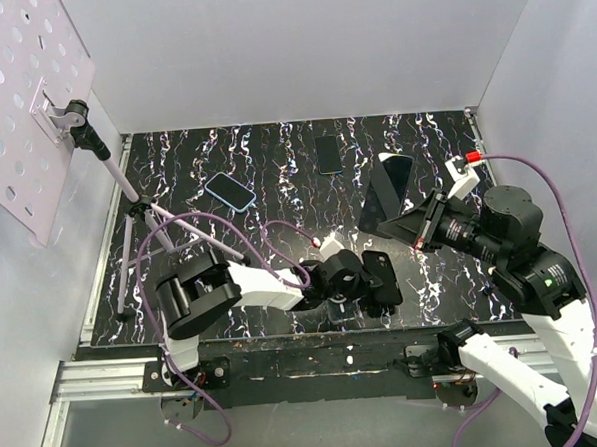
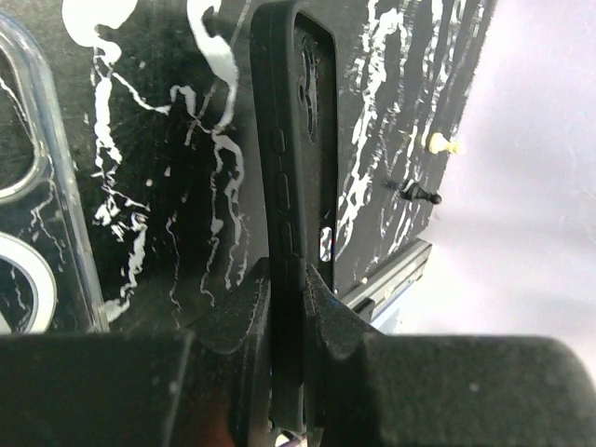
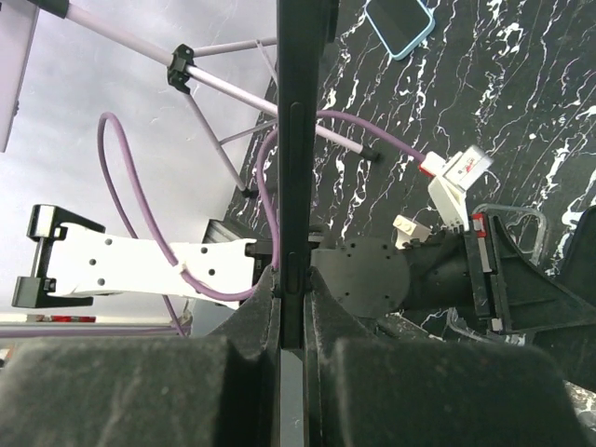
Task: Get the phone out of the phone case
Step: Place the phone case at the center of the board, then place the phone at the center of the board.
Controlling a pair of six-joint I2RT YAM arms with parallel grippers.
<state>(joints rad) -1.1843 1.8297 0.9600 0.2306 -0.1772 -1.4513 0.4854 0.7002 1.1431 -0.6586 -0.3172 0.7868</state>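
Left gripper (image 2: pixel 287 281) is clamped tight on one long side of the black phone case (image 2: pixel 296 140), holding it edge-on near the front edge of the marbled table (image 1: pixel 275 165). Just beside it lies what looks like a clear case (image 2: pixel 37 186), though it's hard to say from this angle. Over on the right, the right gripper (image 3: pixel 291 279) is pinched down on the phone (image 3: pixel 296 112), which is held up off the table, apart from the case.

1. White-shelled left arm (image 1: pixel 262 282) and white-shelled right arm (image 1: pixel 569 314), both with black joint housings.
2. Thin purple cable (image 3: pixel 102 177) runs along each arm.
3. White connector block with red tip (image 1: pixel 464 167) at each wrist.
4. Jaws: matte black, grainy finish.
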